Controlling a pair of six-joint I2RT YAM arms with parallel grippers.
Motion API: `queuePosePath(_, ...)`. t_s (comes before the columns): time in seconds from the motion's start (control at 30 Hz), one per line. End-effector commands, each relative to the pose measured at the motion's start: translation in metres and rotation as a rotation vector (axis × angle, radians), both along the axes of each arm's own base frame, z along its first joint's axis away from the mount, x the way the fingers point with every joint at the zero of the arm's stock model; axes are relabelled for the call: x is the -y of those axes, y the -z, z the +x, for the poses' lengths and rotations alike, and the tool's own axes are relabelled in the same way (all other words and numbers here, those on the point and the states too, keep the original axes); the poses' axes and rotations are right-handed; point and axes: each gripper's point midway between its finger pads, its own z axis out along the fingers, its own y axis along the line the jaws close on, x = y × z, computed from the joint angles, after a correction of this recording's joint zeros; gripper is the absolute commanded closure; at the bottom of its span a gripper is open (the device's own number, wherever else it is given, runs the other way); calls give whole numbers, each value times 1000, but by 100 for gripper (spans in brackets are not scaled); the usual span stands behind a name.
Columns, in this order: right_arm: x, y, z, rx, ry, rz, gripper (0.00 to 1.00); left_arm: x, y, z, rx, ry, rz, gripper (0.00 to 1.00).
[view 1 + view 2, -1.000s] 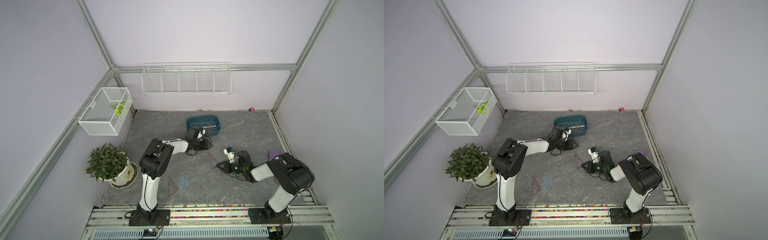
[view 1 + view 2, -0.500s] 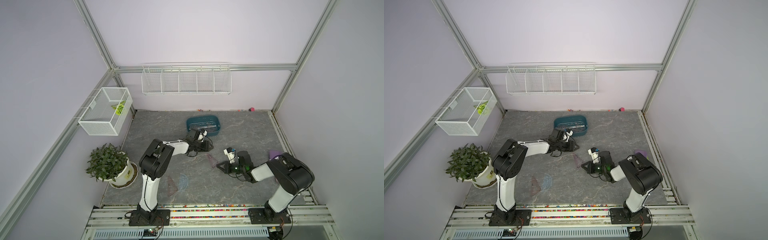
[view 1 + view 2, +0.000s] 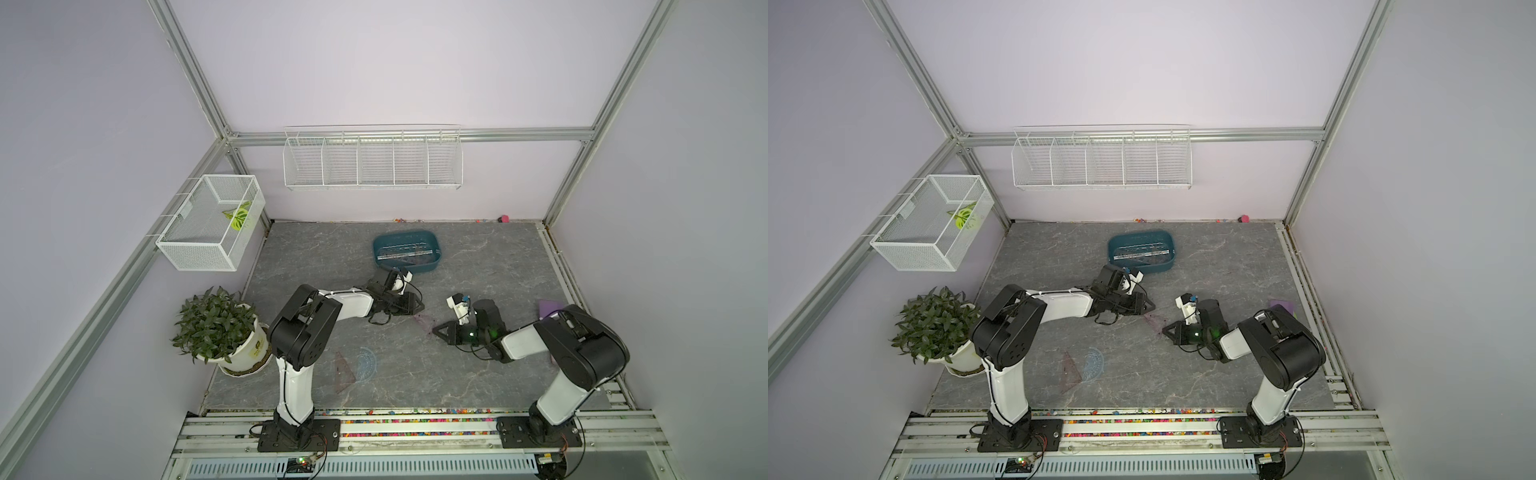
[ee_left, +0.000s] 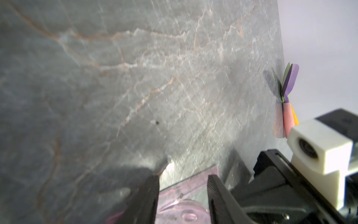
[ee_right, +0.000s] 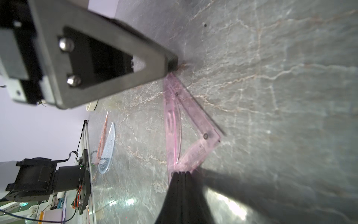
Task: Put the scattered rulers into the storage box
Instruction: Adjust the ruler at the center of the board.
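- The grey, veined table is carrying everything.
- A teal box is sitting toward the far side, near the middle.
- A pink triangle is lying flat around the centre, apart from the box.
- A brownish triangle and a bluish protractor are lying just beside each other nearer the front.
- A potted plant is standing at the left edge.
- A purple piece is resting by the right edge.
- A small pink thing is sitting against the far wall.
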Motion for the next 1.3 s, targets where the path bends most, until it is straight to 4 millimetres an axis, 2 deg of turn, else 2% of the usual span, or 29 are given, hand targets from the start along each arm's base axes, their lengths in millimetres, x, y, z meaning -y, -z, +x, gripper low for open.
queuePosePath(0.0, 28, 47, -22, -188, 67, -165, 99, -84, 104, -104, -431, -37, 403, 53)
queuePosePath(0.23, 26, 35, -13, -172, 65, -171, 99, -85, 92, -105, -413, -50, 389, 53)
queuePosePath(0.37, 25, 18, -6, -142, 66, -180, 99, -83, 81, -104, -406, -49, 371, 53)
queuePosePath(0.5, 21, 1, 1, -115, 61, -177, 98, -85, 80, -106, -404, -47, 375, 53)
queuePosePath(0.63, 14, -12, 6, -89, 48, -168, 98, -88, 68, -96, -377, -84, 360, 53)
queuePosePath(0.77, 8, -20, 12, -70, 35, -166, 98, -92, 43, -79, -324, -129, 313, 49)
queuePosePath(0.87, 5, -25, 17, -53, 29, -169, 98, -93, 33, -74, -302, -140, 298, 46)
queuePosePath(1.1, -6, -27, 28, -46, -3, -160, 97, -94, 38, -78, -318, -138, 300, 46)
queuePosePath(1.27, -9, -21, 28, -58, -19, -163, 94, -97, 39, -79, -322, -145, 312, 44)
